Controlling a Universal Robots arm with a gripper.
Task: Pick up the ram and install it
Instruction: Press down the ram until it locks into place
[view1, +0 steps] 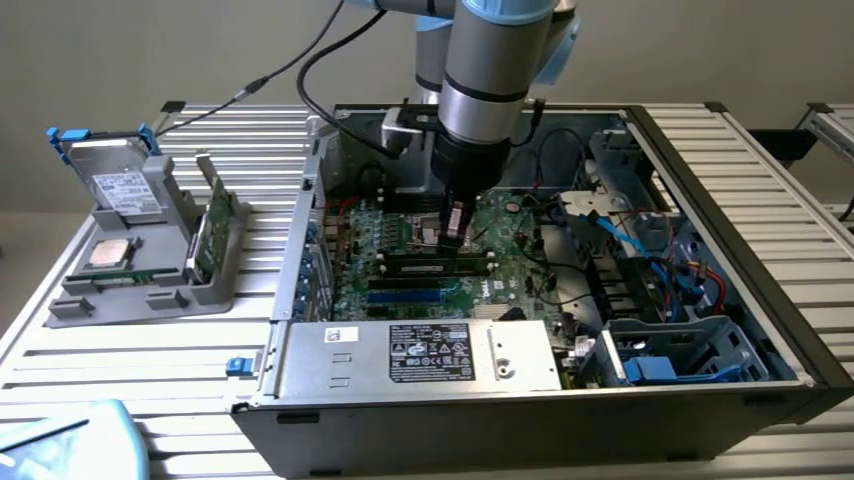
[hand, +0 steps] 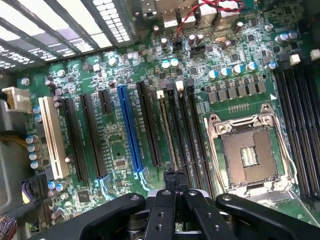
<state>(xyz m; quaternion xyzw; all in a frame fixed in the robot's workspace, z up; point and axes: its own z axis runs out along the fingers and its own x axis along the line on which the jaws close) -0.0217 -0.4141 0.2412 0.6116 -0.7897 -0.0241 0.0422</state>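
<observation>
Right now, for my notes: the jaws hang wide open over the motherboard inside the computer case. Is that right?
Not quite: the jaws are shut, pressed together, as the wrist view shows. They do hang over the motherboard inside the computer case.

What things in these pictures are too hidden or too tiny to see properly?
- Exterior view: the arm hides part of the green board behind it.
- Exterior view: the words on the metal box's label are too small to read.
- Exterior view: the ram at that view's left stands edge-on, so its chips are hidden.
- Wrist view: the shut gripper covers the near ends of the long slots.
</observation>
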